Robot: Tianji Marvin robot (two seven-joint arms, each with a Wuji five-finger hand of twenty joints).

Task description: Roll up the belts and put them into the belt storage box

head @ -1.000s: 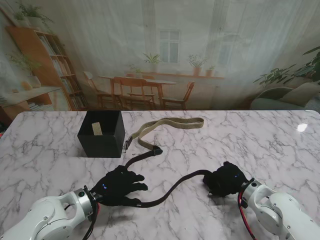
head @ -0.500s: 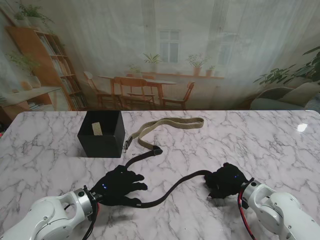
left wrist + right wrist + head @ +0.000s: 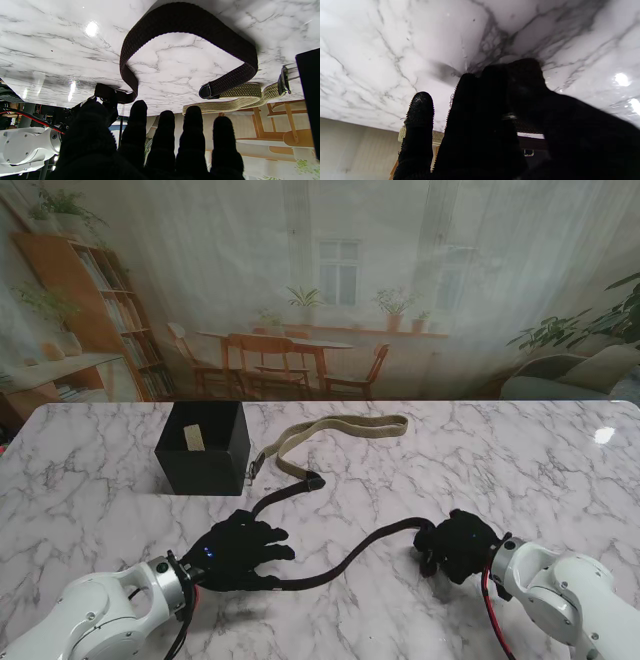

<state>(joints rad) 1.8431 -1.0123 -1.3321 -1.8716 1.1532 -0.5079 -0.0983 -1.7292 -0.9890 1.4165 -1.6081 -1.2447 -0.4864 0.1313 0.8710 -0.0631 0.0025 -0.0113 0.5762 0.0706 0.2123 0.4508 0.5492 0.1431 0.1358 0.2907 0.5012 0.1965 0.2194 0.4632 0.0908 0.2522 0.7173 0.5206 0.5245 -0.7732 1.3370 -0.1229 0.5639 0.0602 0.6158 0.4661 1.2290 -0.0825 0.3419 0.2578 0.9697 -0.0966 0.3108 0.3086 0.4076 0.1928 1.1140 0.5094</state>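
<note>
Near the desk's front edge, right hand [image 3: 458, 546] fingers clamp the dark belt [image 3: 345, 558] end. Left hand [image 3: 238, 552] hovers spread over it. Risk: loose roll springs open.

Left robot hand [image 3: 238, 551] flat, fingers spread, right robot hand [image 3: 462, 546] curled

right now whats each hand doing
left hand: open, fingers spread above the dark belt.
right hand: shut on the dark belt's end.

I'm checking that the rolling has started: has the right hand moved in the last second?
Yes. The right hand slid slightly right, away from the black box, dragging the dark belt.
</note>
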